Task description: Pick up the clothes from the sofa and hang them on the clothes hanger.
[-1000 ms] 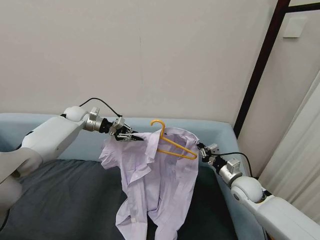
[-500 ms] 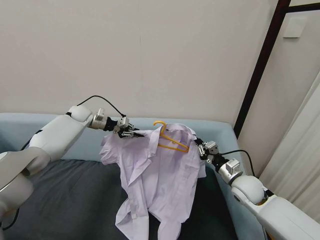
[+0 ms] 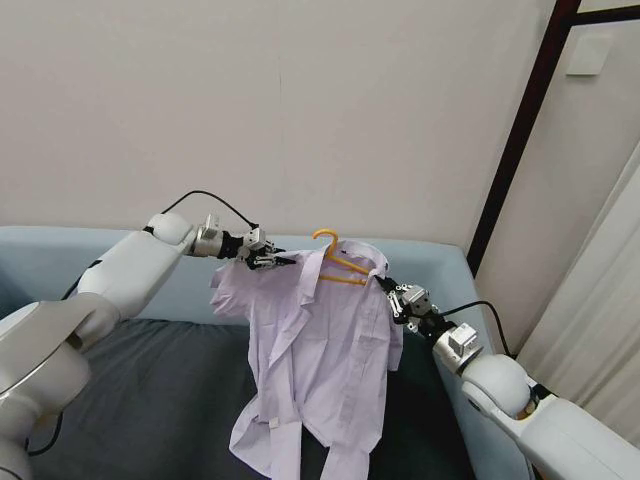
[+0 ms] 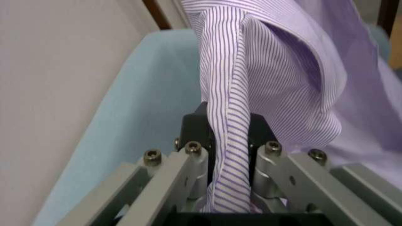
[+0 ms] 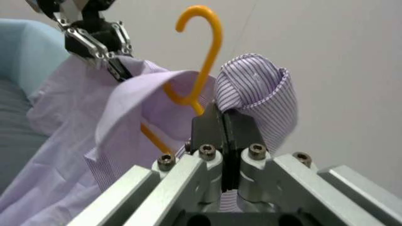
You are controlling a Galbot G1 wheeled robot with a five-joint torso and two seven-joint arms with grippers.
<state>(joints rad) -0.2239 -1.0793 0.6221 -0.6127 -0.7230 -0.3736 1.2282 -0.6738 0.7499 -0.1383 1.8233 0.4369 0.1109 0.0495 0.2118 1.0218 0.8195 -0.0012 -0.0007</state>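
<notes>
We saw a pale lilac striped shirt [image 3: 320, 370] held up in the air above a light blue sofa [image 3: 40, 260] with a dark grey seat, in front of a plain cream wall [image 3: 300, 100]. The shirt hung down towards 6 o'clock, and we could not tell whether its hem touched the seat. A yellow hanger [image 3: 345, 268] sat inside the collar, its hook poking out towards 12 o'clock. The left gripper [image 3: 268, 261] reached in from 9 o'clock and sat at 10 o'clock from the shirt's middle. Its wrist view showed the 2 jaws clamped tight on a folded ridge of striped cloth near the collar. The right gripper [image 3: 392, 295] came up from 4 o'clock and sat at 2 o'clock from the shirt's middle. Its jaws were pressed together on the cloth, a loop of which bulged just above them beside the hanger's neck. The hanger was not pinched there. We judged that the 2 grips, 1 near each shoulder, were placed to spread the neckline so the cloth could drape over the hanger's arms. Holding it high let the shirt's own weight pull it straight. We judged the hanging step well along, with the shoulders not yet settled.
</notes>
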